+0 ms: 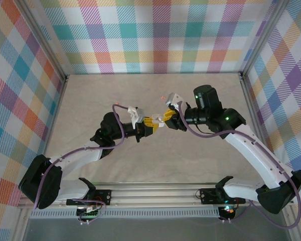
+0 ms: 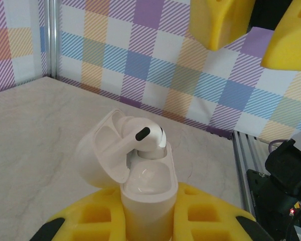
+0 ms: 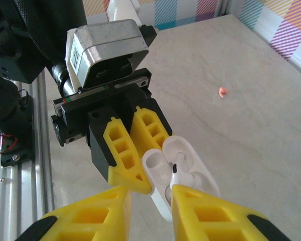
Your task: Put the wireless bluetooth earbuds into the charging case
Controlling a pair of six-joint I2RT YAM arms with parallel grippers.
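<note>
- Pastel plaid walls [image 1: 155,35] ring a marbled beige table [image 1: 140,165].
- White earbud [image 2: 148,138], black-tipped, sits tilted and partly down in the white charging case [image 2: 148,196], whose lid hangs open toward 12 o'clock. Both are held up over the table's centre.
- Left gripper [image 2: 148,221] pinches the case body.
- Right gripper [image 3: 150,198] hovers at the case's 2 o'clock, fingers part open, holding nothing.
- Pink earbud [image 3: 223,91] lies on the table at 2 o'clock.

A lab test cell: plaid backdrop walls [image 1: 155,35], aluminium rail [image 1: 155,193], marbled tabletop [image 1: 155,95].
</note>
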